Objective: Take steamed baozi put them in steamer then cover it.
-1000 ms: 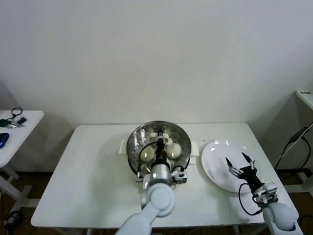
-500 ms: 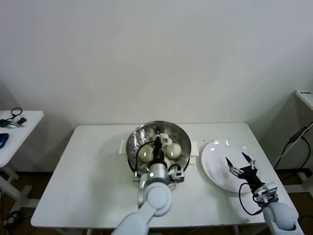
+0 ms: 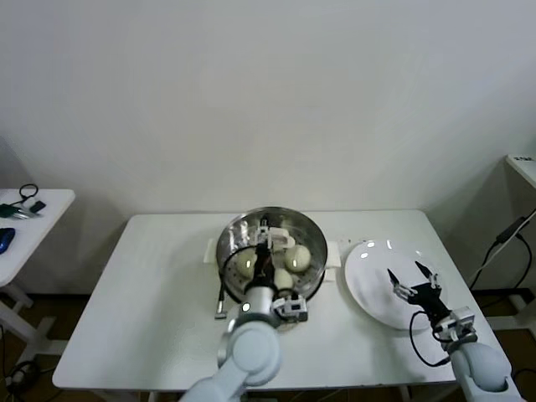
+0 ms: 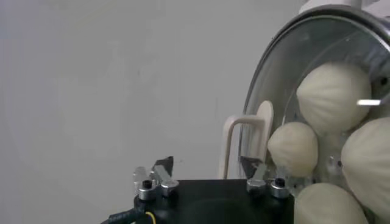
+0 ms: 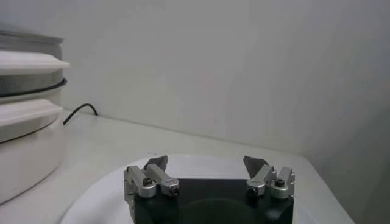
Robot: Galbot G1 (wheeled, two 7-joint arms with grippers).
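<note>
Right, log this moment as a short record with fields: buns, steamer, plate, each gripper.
steamed baozi: four, all inside the steamer
steamer: covered, mid-table
plate: white, bare, beside the steamer on the robot's right
left gripper: open, empty, at the lid's handle
right gripper: open, empty, over the plate
lid: on the steamer

The light is bright and even, coming from above. It makes small white glare spots on the plate (image 3: 387,283) and a shine on the steel wall of the steamer (image 3: 230,243). Shadows near the steamer are faint. In the left wrist view, the buns (image 4: 334,96) look slightly soft.
</note>
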